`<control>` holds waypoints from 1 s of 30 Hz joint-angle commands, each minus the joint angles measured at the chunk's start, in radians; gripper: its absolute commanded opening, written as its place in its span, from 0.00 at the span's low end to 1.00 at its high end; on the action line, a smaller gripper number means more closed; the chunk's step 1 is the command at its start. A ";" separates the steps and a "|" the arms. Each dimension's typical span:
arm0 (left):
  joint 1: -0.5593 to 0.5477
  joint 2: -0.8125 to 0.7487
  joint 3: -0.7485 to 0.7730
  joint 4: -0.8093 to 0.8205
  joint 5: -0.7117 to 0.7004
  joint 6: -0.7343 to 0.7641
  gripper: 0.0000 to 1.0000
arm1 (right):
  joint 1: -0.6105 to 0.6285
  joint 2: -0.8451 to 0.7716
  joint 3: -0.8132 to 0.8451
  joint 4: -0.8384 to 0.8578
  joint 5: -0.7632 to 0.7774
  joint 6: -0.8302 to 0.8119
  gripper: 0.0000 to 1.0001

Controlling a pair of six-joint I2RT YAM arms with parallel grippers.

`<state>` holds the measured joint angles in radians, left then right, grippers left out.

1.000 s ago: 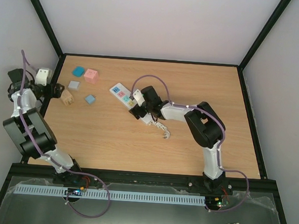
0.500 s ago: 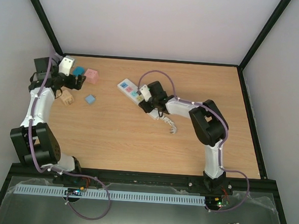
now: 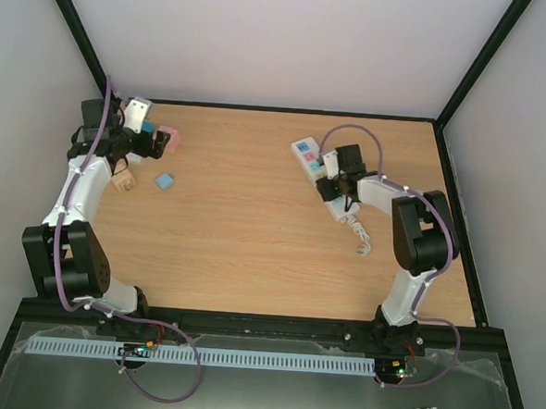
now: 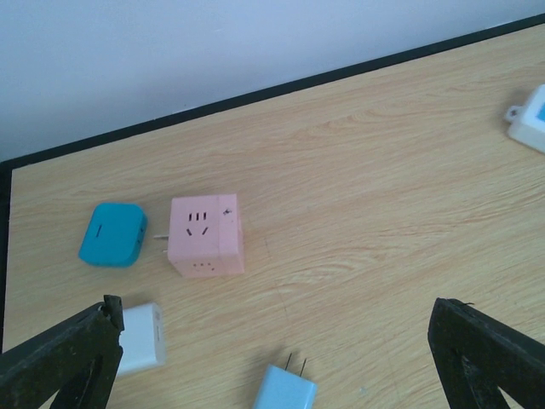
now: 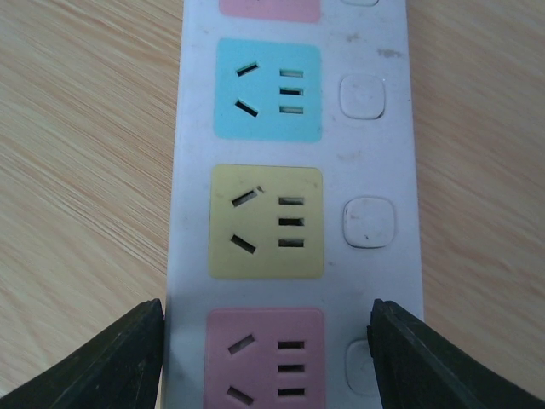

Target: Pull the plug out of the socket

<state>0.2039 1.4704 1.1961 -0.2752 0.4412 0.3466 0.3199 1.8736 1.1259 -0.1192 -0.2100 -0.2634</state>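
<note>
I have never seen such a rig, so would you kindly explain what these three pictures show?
Two robot arms are bolted at the near edge of a table. The overhead picture shows both: the left arm and the right arm. The other two pictures come from cameras on their wrists. The left jaws are open and empty above a pink cube, a teal block, a white block and a blue plug. The right camera looks down at a white strip with coloured outlets, which its jaws grip by the sides.

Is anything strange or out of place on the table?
The socket shows only empty outlets in the right wrist view, with no plug to pull. Loose adapters, like the pink cube, lie far left.
</note>
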 commanded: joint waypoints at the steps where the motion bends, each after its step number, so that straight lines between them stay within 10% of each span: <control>1: -0.035 0.014 0.032 0.027 -0.027 -0.024 1.00 | -0.109 -0.043 -0.081 -0.146 0.028 0.002 0.63; 15: -0.112 0.041 0.041 0.019 -0.089 -0.042 1.00 | -0.315 -0.097 -0.134 -0.127 -0.005 -0.004 0.64; 22: -0.121 0.048 0.040 0.016 -0.071 -0.052 1.00 | -0.324 -0.146 -0.111 -0.119 -0.067 0.024 0.93; 30: -0.120 0.070 0.087 -0.013 -0.066 -0.051 1.00 | -0.323 -0.199 0.037 -0.147 -0.160 0.083 1.00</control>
<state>0.0879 1.5154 1.2186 -0.2634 0.3660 0.3054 0.0002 1.7428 1.0641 -0.2241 -0.3126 -0.2268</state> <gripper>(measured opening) 0.996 0.992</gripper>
